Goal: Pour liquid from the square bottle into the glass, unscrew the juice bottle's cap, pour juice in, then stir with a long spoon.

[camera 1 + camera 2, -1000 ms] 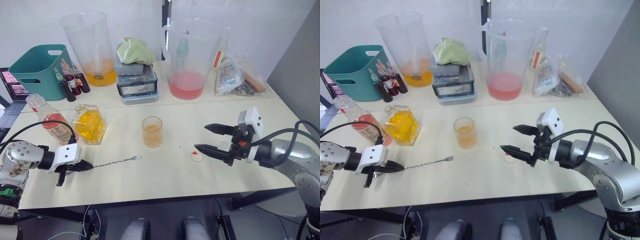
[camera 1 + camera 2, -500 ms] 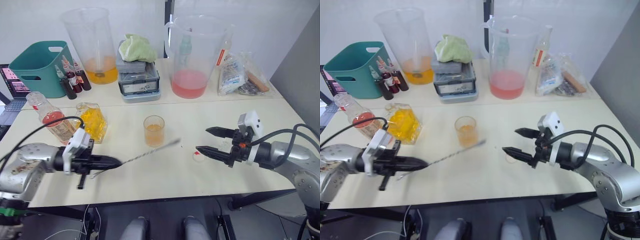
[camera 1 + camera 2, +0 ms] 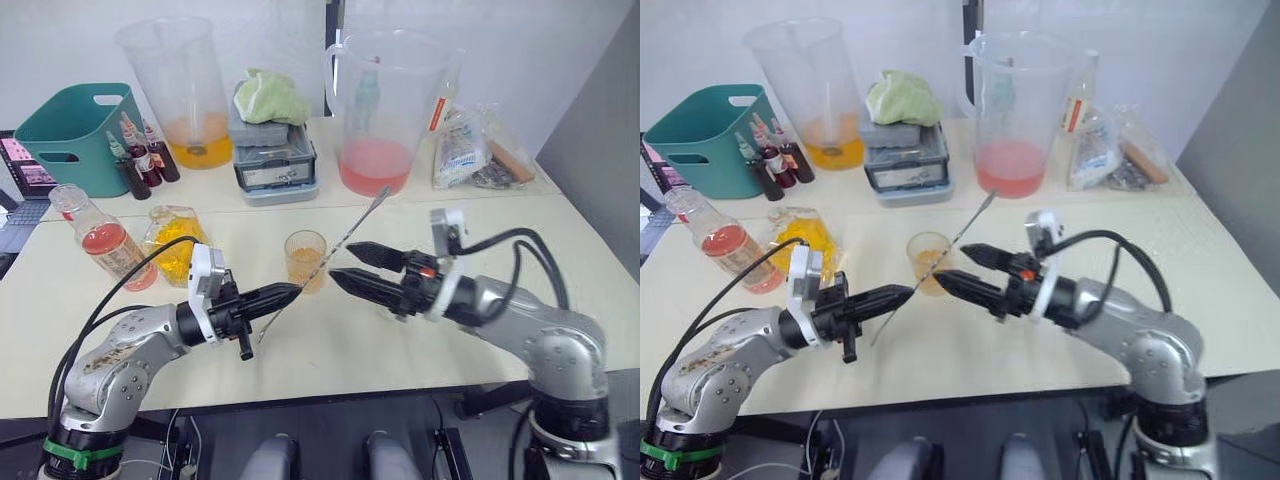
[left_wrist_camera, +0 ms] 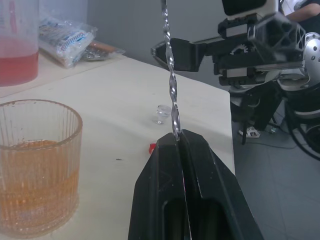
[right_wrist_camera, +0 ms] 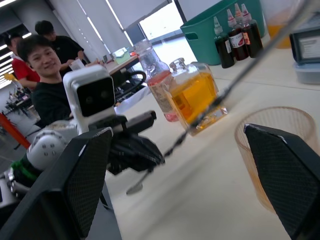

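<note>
Long spoon [image 3: 345, 233]: thin twisted silver shaft, held off the table, long axis slanting up and away to the far right, passing just right of the glass [image 3: 305, 260].
Left gripper [image 3: 285, 294]: fingers clamped on the spoon near its lower end; forearm reaching in from the near left, pointing right.
Right gripper [image 3: 347, 263]: fingers spread apart, empty, pointing left just beside the spoon; arm bent in from the right.

I see bare table [image 3: 560, 260] to my right, open for passing — but near the glass [image 3: 305, 261], the long spoon [image 3: 340, 240] slants across, with the right gripper [image 3: 350, 268] crowding just beside it.
</note>
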Motion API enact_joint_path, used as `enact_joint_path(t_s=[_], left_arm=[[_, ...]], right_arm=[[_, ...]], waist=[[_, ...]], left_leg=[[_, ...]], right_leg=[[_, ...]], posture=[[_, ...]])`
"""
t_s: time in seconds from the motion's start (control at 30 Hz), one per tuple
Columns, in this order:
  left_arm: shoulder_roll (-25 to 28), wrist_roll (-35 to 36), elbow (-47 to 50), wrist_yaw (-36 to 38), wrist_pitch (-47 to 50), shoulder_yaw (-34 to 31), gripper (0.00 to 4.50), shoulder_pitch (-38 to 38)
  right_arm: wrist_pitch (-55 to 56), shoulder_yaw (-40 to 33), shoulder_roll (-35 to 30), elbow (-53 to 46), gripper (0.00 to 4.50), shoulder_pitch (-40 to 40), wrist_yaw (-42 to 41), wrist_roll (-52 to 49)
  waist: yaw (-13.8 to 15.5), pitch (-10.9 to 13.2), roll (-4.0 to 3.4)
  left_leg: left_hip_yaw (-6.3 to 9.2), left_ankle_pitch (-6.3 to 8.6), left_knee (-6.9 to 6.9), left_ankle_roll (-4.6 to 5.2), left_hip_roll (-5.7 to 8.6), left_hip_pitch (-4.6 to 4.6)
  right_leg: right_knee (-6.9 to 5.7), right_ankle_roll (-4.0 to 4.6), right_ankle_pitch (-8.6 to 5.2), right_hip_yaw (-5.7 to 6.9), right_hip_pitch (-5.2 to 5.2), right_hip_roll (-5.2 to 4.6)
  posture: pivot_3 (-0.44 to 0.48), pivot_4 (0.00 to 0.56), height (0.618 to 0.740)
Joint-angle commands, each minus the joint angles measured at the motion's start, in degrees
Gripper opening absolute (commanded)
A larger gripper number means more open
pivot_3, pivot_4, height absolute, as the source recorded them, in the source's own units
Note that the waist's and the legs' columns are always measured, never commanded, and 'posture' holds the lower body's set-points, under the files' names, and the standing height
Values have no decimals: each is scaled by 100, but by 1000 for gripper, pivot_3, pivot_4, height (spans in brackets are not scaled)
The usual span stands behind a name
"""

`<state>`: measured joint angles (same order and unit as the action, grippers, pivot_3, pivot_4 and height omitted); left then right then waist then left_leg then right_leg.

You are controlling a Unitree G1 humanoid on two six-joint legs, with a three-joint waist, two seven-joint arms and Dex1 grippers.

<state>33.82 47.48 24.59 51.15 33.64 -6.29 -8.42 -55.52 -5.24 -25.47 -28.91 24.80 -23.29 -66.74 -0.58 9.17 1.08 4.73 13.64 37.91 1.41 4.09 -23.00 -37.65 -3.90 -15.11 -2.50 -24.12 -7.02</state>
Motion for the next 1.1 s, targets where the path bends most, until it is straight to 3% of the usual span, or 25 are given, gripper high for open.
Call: enact_joint_path(t_s=[0.03, 0.23, 0.33, 0.67, 0.7, 1.1], left_arm=[[21, 64, 216, -39, -22, -65, 57, 10], [29, 30, 206, -58, -19, -28, 57, -49], [30, -3, 177, -59, -36, -12, 0, -78], [53, -49, 84, 3, -49, 11, 0, -173], [58, -54, 76, 17, -53, 9, 0, -176], [67, -121, 33, -38, -1, -5, 0, -236]], right_arm=[[-16, -106, 238, 106, 4500, 156, 479, -367], [26, -80, 286, 103, 4500, 234, 630, -689], [43, -68, 247, 104, 3691, 232, 645, -723], [112, -35, 194, 116, 223, 220, 553, -692], [119, -33, 192, 118, 66, 222, 541, -680], [185, -51, 87, 145, 66, 245, 453, -572]], waist=[[21, 0, 0], [-13, 0, 0], [-18, 0, 0], [-18, 0, 0], [-19, 0, 0], [-17, 0, 0]], left_leg=[[0, 0, 0, 0, 2, 1], [0, 0, 0, 0, 3, -3], [-1, 0, 0, 0, 2, -2], [-1, 0, 0, 1, 2, -3], [-1, 0, 0, 1, 2, -3], [-1, 0, 0, 1, 1, -3]], right_leg=[[0, 1, 1, 2, 1, -2], [1, 0, 1, 2, -3, -1], [0, 0, 1, 2, -3, 1], [1, 0, 1, 2, -3, 1], [1, 0, 1, 2, -3, 1], [2, 0, 1, 2, -3, 2]], posture=[[0, 150, 740], [0, 150, 740], [0, 150, 740], [0, 150, 740], [0, 150, 740], [0, 150, 740]])
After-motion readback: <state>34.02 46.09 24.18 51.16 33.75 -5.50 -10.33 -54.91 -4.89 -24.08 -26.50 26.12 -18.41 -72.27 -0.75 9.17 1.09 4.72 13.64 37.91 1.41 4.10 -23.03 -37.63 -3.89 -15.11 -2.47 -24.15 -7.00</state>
